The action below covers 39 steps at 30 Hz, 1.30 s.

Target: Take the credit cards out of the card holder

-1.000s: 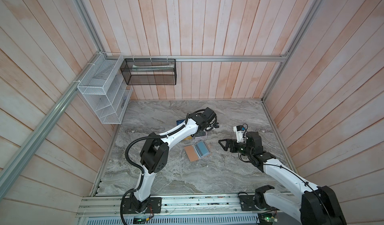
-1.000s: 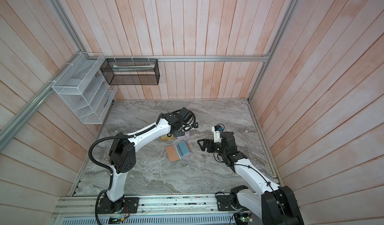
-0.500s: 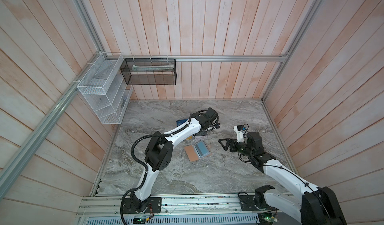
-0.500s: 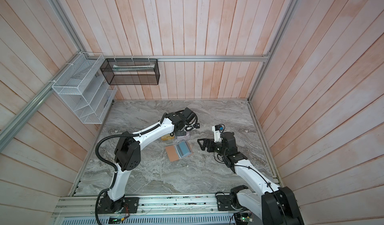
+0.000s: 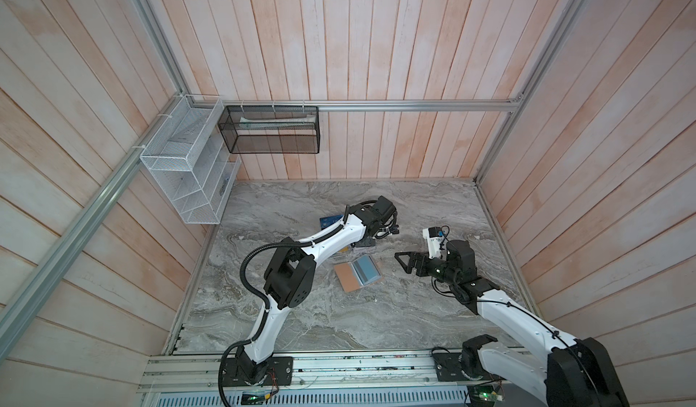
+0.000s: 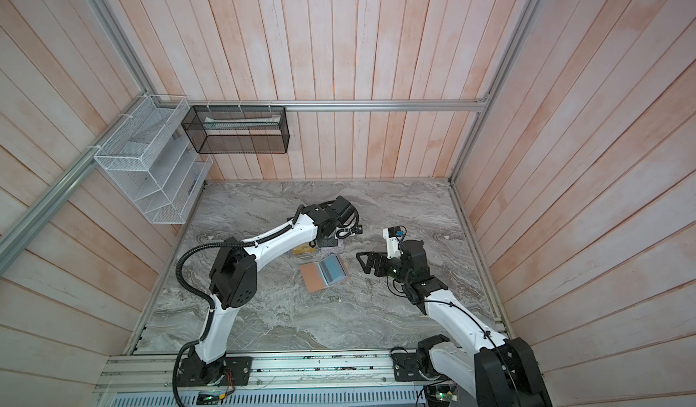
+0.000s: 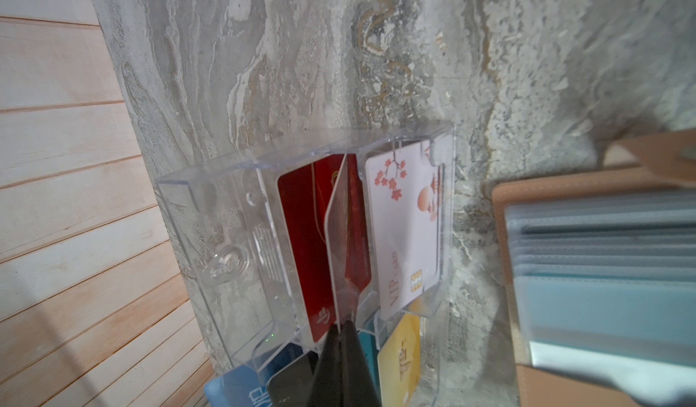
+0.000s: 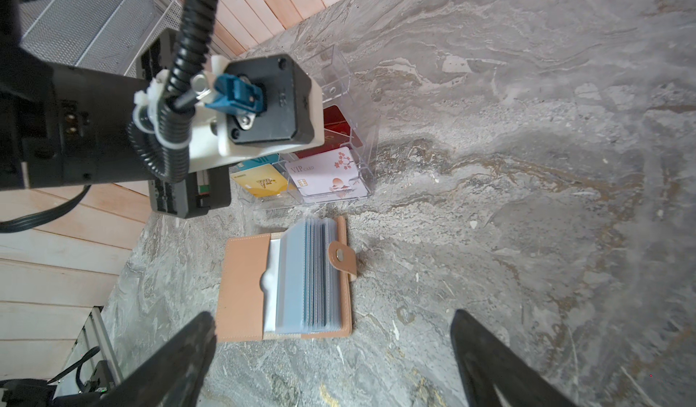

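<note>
Left elbow has edged toward the middle. Now the left gripper [image 7: 341, 329] jaws pinch a pale card [image 7: 339, 235] edge-on over the clear stand [image 7: 226, 217]. The right gripper [image 5: 402, 262] jaws are spread wide and empty, near the open card holder [image 5: 344, 279] on the table [image 5: 301, 322]. Best: align with slot, lower, then release.

Left pincer [image 7: 341, 324] nudged rightward over clear stand [image 7: 226, 217] (elbow [image 5: 288, 277] swung inward too).

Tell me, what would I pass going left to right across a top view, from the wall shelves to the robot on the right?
white wire rack → black mesh basket → card holder, lying open on the table → right pincer, open
</note>
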Available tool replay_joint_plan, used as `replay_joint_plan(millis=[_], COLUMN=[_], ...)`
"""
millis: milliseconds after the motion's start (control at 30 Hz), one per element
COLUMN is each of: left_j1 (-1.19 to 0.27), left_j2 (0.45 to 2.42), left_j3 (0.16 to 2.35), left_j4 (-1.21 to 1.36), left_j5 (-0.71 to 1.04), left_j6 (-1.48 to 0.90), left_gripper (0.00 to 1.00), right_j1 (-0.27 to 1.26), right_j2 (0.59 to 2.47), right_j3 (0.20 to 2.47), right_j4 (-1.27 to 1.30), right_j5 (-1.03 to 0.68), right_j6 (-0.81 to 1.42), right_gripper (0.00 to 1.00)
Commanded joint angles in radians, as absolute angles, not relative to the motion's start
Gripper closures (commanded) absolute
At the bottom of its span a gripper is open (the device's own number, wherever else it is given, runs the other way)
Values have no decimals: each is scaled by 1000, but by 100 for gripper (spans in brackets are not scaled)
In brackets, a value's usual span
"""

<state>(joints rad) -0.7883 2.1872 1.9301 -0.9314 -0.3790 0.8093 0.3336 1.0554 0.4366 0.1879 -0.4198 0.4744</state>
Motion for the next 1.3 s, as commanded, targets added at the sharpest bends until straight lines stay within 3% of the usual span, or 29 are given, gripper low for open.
replay_joint_plan(millis=[0, 1267], left_j1=[-782, -778], left_j2=[2209, 2209], left_j3=[1963, 1976], left_j4=[-933, -907], left_j5=[-397, -411], left_j6=[828, 795], left_gripper=[100, 100], right_j1=[347, 360], right_j2=[1042, 1039], right_j3=[427, 421], right_j4=[209, 225], right_j5=[-416, -414], right_j6=[463, 483], right_gripper=[2, 2])
